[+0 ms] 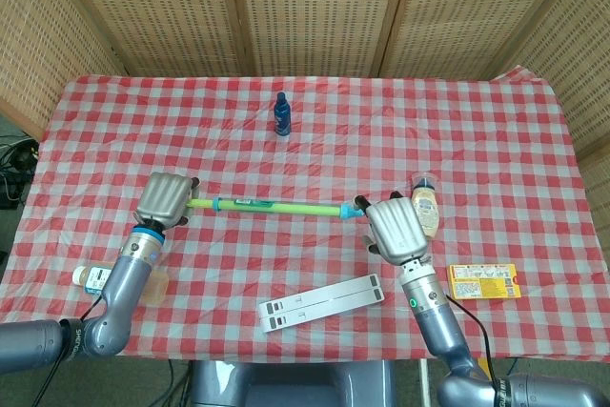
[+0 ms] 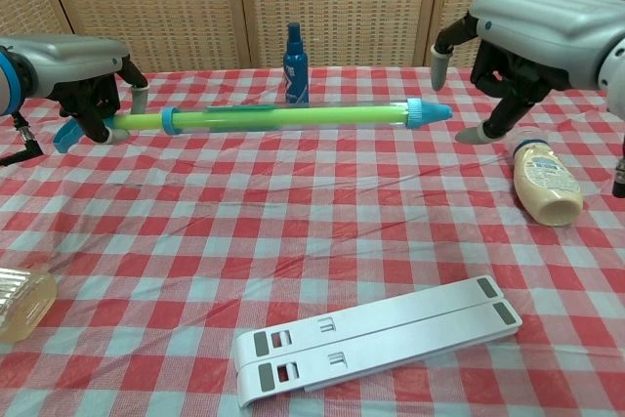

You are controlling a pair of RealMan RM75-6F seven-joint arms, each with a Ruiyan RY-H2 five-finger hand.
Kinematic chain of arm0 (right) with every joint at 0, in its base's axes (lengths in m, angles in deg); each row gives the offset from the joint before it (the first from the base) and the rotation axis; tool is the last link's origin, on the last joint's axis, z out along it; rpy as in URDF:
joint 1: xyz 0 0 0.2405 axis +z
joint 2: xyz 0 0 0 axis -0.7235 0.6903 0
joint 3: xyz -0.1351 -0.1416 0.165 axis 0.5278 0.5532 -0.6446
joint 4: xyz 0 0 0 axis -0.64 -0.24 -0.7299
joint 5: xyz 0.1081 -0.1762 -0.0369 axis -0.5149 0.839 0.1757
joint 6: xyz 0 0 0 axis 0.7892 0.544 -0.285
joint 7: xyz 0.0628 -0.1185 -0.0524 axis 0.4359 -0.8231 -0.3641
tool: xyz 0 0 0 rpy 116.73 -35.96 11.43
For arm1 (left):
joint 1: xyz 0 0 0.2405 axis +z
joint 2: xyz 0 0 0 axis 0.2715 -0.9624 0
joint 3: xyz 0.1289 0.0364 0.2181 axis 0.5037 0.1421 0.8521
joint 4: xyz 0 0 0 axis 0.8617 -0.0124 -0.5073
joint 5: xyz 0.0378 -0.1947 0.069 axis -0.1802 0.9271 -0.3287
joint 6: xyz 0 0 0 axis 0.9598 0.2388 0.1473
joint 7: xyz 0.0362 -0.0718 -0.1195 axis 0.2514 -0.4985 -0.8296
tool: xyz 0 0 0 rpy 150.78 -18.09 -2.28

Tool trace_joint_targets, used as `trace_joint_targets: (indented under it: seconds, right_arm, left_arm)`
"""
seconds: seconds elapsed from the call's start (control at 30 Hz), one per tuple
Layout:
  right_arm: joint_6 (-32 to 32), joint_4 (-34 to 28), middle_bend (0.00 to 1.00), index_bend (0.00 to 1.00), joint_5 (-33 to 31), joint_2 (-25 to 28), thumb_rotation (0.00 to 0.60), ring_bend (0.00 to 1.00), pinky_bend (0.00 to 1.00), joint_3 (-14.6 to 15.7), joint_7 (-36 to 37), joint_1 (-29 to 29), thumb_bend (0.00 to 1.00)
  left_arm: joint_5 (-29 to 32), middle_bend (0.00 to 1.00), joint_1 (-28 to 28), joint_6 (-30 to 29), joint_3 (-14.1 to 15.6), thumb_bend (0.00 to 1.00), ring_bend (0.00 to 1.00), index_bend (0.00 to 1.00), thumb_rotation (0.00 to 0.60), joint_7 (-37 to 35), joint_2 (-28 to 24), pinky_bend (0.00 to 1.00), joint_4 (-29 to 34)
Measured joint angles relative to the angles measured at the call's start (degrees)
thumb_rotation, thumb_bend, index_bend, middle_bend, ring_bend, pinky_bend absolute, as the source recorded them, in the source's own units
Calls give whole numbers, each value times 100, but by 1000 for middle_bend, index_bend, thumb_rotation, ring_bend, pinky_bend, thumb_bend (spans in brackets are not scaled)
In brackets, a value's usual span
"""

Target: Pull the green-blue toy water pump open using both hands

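The green-blue toy water pump hangs level above the checked table. My left hand grips its left end, where the thin green rod and a blue handle show. On the right, the pump's blue cap points at my right hand. That hand is open: its fingers are spread around the tip and none touches it.
A dark blue spray bottle stands behind the pump. A squeeze bottle of pale sauce lies by the right hand. Also here are a white folding stand, a yellow box and an amber bottle.
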Motion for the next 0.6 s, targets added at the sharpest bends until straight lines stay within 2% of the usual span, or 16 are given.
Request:
trace_joint_targets:
  seconds: [0.27, 0.43, 0.6]
  right_arm:
    - [-48, 166, 1000, 479, -119, -266, 600, 965, 539, 55, -63, 145, 396]
    - [-114, 201, 1000, 494, -148, -360, 600, 973, 539, 84, -38, 207, 453]
    - [-177, 217, 1000, 494, -133, -400, 600, 974, 539, 117, -52, 240, 466]
  left_arm:
    - [91, 873, -120, 19, -4, 580, 768, 673, 600, 87, 115, 652, -8]
    - [103, 874, -155, -5, 2, 580, 768, 673, 600, 99, 114, 652, 70]
    - [102, 874, -172, -42, 20, 580, 768, 673, 600, 102, 93, 652, 141]
